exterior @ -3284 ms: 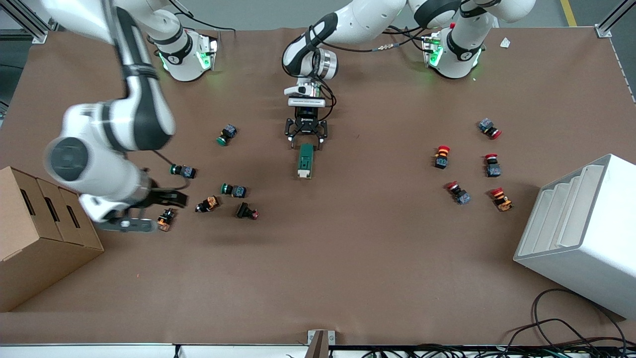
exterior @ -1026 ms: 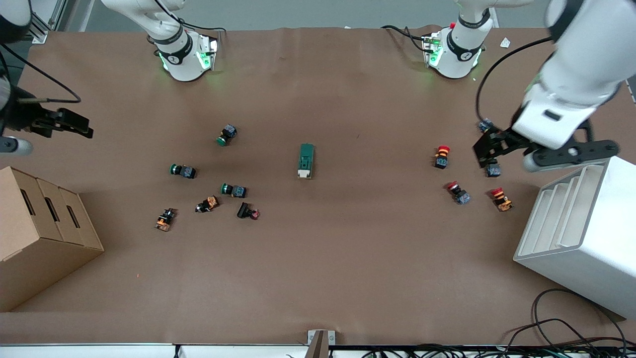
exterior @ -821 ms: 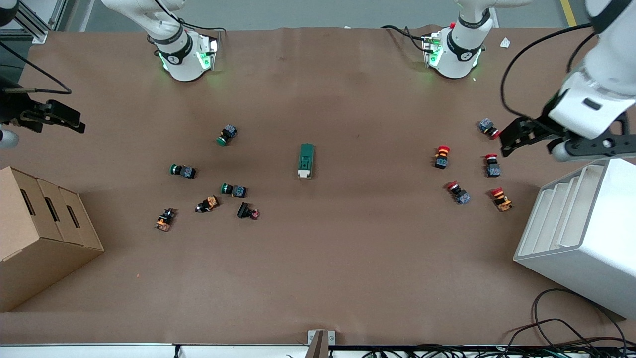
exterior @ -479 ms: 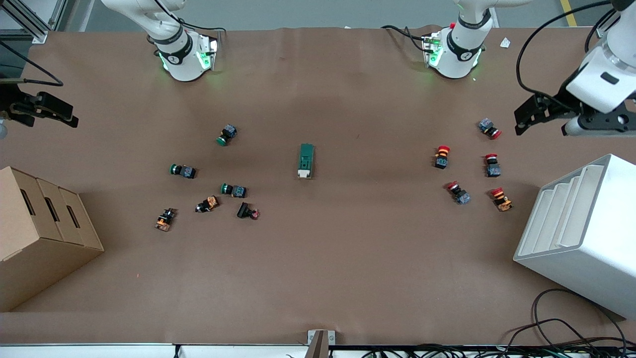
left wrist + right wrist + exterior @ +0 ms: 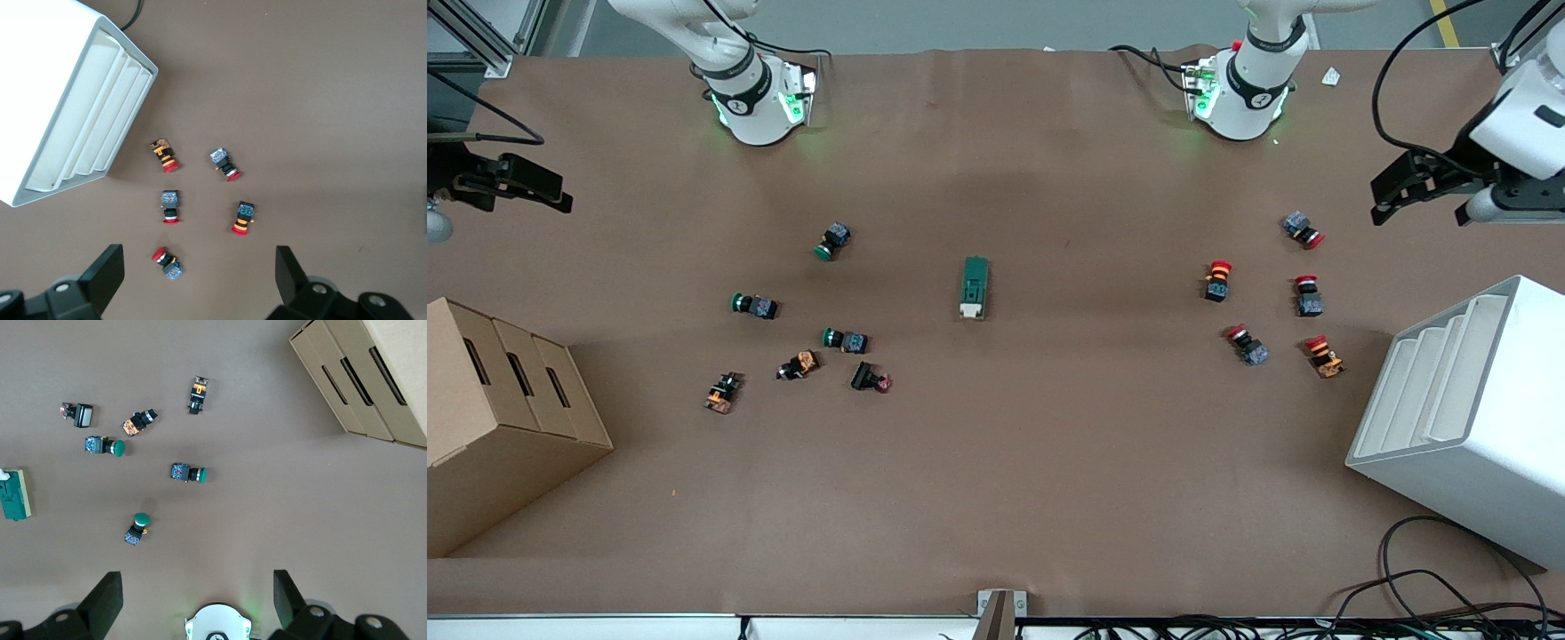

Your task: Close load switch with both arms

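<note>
The load switch (image 5: 975, 287), a dark green oblong block with a cream-white end, lies alone mid-table. It also shows at the edge of the right wrist view (image 5: 13, 495). My left gripper (image 5: 1394, 194) is open and empty, up in the air over the left arm's end of the table. In its wrist view (image 5: 198, 277) it is above several red push buttons (image 5: 168, 263). My right gripper (image 5: 538, 188) is open and empty, up in the air over the right arm's end. In its wrist view (image 5: 197, 600) it is above its own base.
Several red push buttons (image 5: 1217, 279) lie toward the left arm's end beside a white slotted rack (image 5: 1467, 418). Green and other push buttons (image 5: 831, 241) lie toward the right arm's end near a cardboard box (image 5: 498, 418). Cables lie at the table's near edge.
The left gripper has left the switch's end, and the right has left the buttons. Both have risen and swung out to their own table ends. The switch has not moved.
</note>
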You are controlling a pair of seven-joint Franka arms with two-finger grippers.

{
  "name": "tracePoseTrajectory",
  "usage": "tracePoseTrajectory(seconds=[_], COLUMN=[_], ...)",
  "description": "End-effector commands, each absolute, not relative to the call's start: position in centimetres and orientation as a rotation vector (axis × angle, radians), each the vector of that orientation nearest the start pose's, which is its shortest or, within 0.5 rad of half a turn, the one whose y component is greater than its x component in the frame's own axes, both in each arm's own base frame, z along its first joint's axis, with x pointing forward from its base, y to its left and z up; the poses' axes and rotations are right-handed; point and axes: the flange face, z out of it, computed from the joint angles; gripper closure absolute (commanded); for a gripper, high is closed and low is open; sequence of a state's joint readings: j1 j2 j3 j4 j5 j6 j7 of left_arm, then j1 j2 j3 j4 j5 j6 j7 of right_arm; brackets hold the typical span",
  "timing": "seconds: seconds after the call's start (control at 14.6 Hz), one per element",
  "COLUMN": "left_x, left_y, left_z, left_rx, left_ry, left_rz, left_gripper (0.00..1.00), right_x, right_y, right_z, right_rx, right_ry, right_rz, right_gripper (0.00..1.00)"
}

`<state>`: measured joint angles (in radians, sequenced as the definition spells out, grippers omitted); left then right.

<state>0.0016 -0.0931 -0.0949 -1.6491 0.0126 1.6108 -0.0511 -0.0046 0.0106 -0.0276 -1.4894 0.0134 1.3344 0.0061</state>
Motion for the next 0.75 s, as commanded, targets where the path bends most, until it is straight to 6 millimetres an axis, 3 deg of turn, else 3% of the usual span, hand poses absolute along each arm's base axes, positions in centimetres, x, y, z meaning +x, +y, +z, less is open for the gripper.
tracePoseTrajectory(seconds=[0.0,0.21,0.68], left_x=[52.6,52.6,52.8], left_y=[-3.7,-3.8,-4.2], left_z=[64.9,64.9,64.6], left_rx=[-3.138,-3.153,-3.151], left_ry=[0.11,0.131,0.116], left_rz=[-0.082,-0.081,-0.076], left_gripper=[0.0,0.0,0.0], right_x=[52.5,50.5,49.6], right_y=[-1.7,-1.0,-0.6], right_z=[63.9,64.8,65.1], right_rx=[-3.112,-3.116,-3.105], right_ry=[0.044,0.023,0.018], right_rz=[0.27,0.227,0.166], right_gripper=[0.0,0.0,0.0])
